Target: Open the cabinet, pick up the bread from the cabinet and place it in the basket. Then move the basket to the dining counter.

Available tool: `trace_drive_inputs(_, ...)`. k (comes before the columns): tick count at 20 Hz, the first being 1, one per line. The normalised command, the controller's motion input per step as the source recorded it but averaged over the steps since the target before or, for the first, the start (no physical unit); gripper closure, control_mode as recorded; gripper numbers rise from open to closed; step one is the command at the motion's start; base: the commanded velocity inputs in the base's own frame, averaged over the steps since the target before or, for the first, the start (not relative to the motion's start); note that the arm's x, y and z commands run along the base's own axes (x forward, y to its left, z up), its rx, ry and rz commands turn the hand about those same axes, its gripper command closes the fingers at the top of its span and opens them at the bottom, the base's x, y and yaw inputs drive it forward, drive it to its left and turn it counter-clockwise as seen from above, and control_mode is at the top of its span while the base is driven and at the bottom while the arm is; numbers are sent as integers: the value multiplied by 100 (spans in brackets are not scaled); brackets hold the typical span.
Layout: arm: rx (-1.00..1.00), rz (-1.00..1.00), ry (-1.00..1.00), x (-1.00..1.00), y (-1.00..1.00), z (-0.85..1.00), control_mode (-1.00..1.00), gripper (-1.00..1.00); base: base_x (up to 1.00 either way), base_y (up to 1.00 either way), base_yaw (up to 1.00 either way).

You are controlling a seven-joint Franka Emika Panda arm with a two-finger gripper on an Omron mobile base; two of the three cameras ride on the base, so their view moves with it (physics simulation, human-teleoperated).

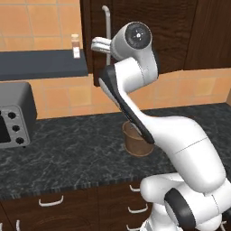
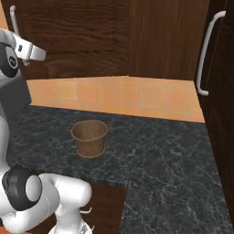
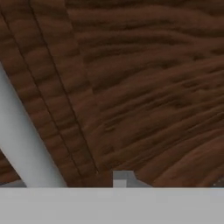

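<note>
The cabinet hangs on the wall above the tiled backsplash with its dark wood door partly open, and its long silver handle runs upright down the door's left edge. The gripper is raised to the height of that handle and sits right at it, its body on the handle's right side in the left base view; whether it touches the bar cannot be told. In the hand view the door's wood grain is very close, with the pale handle crossing diagonally at the left and one grey fingertip poking up at the bottom edge. Whether the fingers are spread or pressed together cannot be told from these pictures. The bread is not to be seen with the door only partly open. Below, the basket stands upright on the black speckled counter, well under the gripper and apart from it, its wire handle folded down at the rim. Farther left on the counter stands a grey toaster oven, and a dark shelf above it carries a small bottle. Another tall dark door with a curved silver handle stands at the right.
</note>
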Motion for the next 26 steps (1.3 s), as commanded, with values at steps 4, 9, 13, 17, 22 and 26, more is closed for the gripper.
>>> trace_drive_inputs(4,9,-5,8,-52,-100,0,-100,100,0,0,0)
trace_drive_inputs(9,1,-5,8,-56,-100,0,-100,100,0,0,0)
trace_drive_inputs(13,0,0,-1,-49,-100,-17,-100,100,0,0,0)
trace_drive_inputs(17,0,0,-16,-45,-100,-35,-100,100,0,0,0)
trace_drive_inputs(22,0,0,-24,-45,-100,-29,-100,100,0,0,0)
trace_drive_inputs(26,0,0,-24,-41,-100,-20,-100,100,0,0,0)
